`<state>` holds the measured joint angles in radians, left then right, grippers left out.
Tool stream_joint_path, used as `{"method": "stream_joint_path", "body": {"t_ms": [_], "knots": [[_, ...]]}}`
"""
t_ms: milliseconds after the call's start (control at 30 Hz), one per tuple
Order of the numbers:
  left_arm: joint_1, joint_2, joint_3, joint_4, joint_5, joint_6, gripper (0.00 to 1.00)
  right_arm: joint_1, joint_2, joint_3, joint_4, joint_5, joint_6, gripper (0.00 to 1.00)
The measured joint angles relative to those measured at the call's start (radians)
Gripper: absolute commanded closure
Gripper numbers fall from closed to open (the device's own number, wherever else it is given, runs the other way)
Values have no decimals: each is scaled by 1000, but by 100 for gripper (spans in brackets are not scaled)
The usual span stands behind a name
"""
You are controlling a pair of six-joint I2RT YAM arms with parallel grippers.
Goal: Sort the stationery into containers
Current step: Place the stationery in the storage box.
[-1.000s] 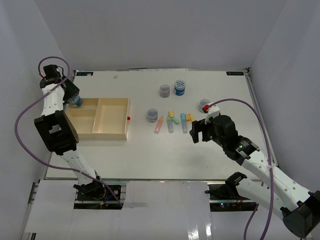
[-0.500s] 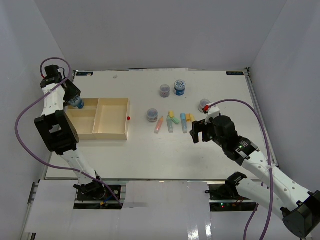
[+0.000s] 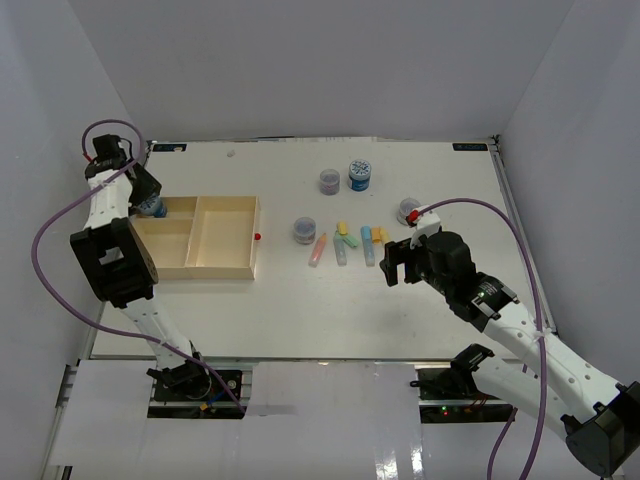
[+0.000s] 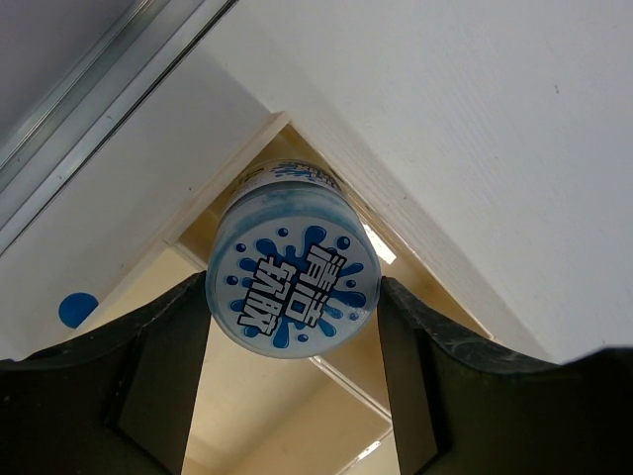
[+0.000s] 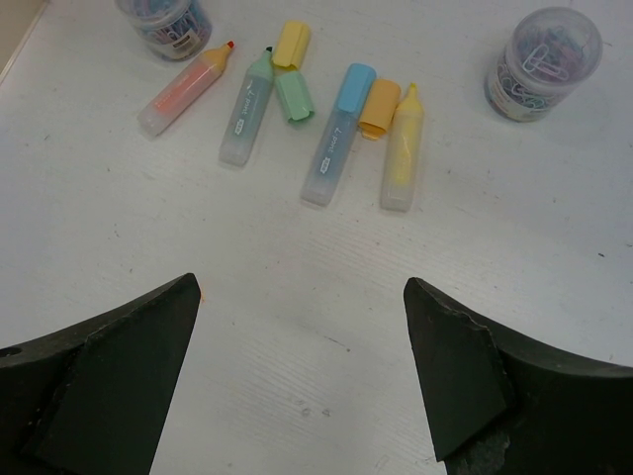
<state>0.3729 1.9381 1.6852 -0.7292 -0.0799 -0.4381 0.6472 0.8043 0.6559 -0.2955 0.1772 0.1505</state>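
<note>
The left jaws pinch a blue-lidded jar by its sides, above the far left corner of the tray. The step in hand seems to be setting this jar into that corner compartment. The next move probably calls for lowering it clear of the thin wall, then spreading the jaws. Whether it already touches the tray floor cannot be told. The right jaws are spread wide, empty, over the pastel sticks on the worktop. The left wrist view shows the grip and the printed lid, half hidden in the top view. The right wrist view shows loose caps and paper clips inside a grey-purple jar.
</note>
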Motion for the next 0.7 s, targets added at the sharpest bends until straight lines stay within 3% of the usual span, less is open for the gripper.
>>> {"method": "stream_joint_path", "body": {"t_ms": [700], "knots": [[0, 10, -38, 32, -3, -2, 19, 0, -25, 2, -2, -5, 15, 10]]}}
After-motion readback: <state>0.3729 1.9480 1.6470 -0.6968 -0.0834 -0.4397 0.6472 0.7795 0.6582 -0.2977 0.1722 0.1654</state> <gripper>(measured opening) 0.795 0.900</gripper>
